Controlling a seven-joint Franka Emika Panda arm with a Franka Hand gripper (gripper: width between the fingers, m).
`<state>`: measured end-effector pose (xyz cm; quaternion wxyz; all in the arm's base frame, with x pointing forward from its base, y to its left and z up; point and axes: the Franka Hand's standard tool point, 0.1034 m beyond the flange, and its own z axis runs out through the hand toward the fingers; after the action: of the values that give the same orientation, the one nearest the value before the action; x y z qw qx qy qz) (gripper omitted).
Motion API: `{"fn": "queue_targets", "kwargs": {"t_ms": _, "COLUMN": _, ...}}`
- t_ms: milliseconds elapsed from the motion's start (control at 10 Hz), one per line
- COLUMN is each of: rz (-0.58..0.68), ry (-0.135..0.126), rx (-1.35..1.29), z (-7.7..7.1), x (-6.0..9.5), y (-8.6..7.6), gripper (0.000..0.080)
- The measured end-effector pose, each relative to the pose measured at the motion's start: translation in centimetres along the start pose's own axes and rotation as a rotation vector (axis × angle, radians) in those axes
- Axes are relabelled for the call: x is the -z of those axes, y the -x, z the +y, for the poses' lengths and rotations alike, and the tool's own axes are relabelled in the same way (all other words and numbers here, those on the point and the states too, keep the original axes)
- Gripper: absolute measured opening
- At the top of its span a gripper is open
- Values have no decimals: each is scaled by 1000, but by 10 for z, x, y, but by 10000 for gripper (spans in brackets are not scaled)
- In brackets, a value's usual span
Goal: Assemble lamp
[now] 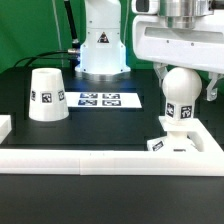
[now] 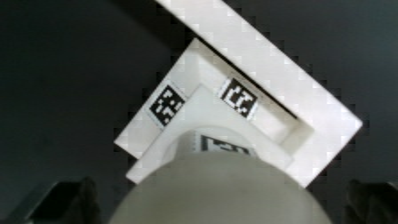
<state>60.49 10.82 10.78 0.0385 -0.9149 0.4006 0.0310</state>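
The white ball-shaped bulb (image 1: 180,90) stands upright with its neck in the flat square base (image 1: 192,143) at the exterior view's right. My gripper (image 1: 186,80) hangs right over the bulb, open, with a dark finger on each side of the ball and a gap to it on both sides. In the wrist view the bulb (image 2: 214,180) fills the space between the fingers (image 2: 71,200), and the base (image 2: 196,110) with its tags lies beyond it. The white cone shade (image 1: 46,95) stands apart at the exterior view's left.
A white raised rail (image 1: 90,160) runs along the table's front and turns up at the right, with the base in its corner. The marker board (image 1: 100,99) lies mid-table. The robot's white pedestal (image 1: 102,50) stands behind it.
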Motion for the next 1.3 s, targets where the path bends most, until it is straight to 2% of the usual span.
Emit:
{"fn": "queue_targets", "kwargs": {"t_ms": 700, "rz": 4, "ry": -2, "rx": 747, "z": 1, "x": 2, "y": -5, "gripper": 699}}
{"fn": "queue_targets", "kwargs": {"t_ms": 1300, "rz": 20, "ry": 49, "rx": 1329, "z": 1, "x": 2, "y": -9, "gripper": 699}}
